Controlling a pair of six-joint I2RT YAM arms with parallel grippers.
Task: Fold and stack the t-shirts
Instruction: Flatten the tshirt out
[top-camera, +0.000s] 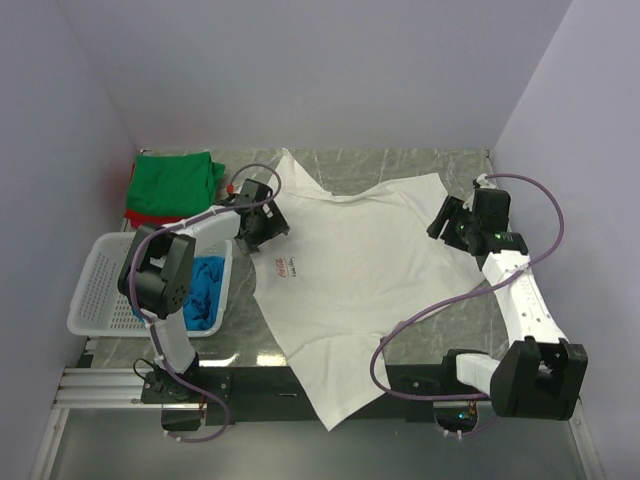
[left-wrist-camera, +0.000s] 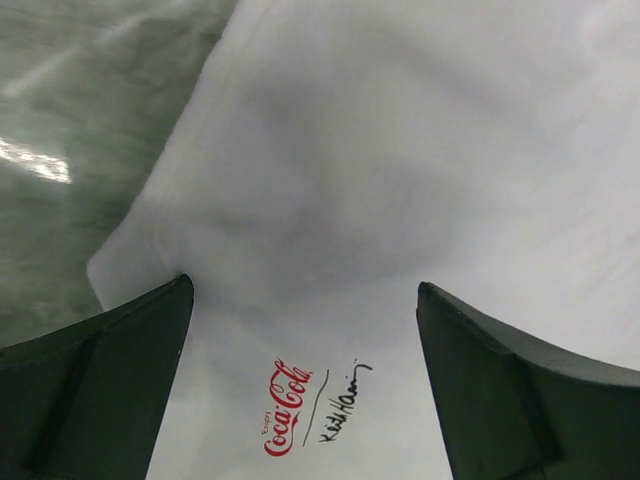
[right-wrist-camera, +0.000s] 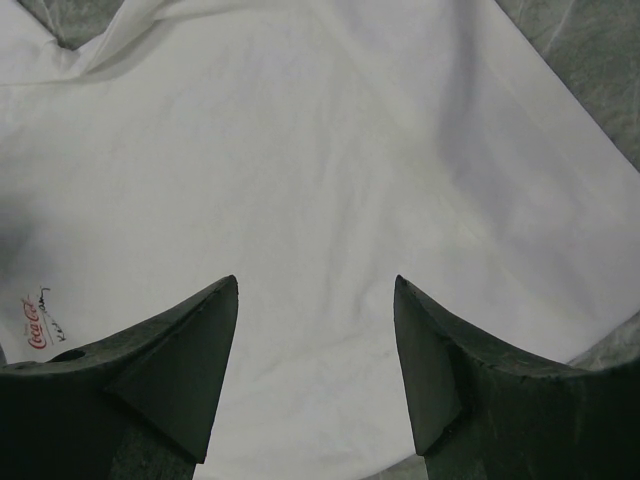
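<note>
Large white cloth t-shirt with red script logo (top-camera: 350, 280) lies spread flat on the grey marbled table (top-camera: 450, 165), hem draped over the near edge. Left gripper (left-wrist-camera: 303, 300) wide open, empty, above the shirt's left edge by the logo. Right gripper (right-wrist-camera: 315, 290) partly open, empty, over the right side. Judgement: pinch matching side edges low, lift evenly, fold across without bunching.

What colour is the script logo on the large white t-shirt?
The script logo is red, black signature beside; left wrist view.

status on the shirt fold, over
Both open: left gripper, right gripper, empty, over white t-shirt. Shirt spread out, not yet folded. Nothing in the way.
</note>
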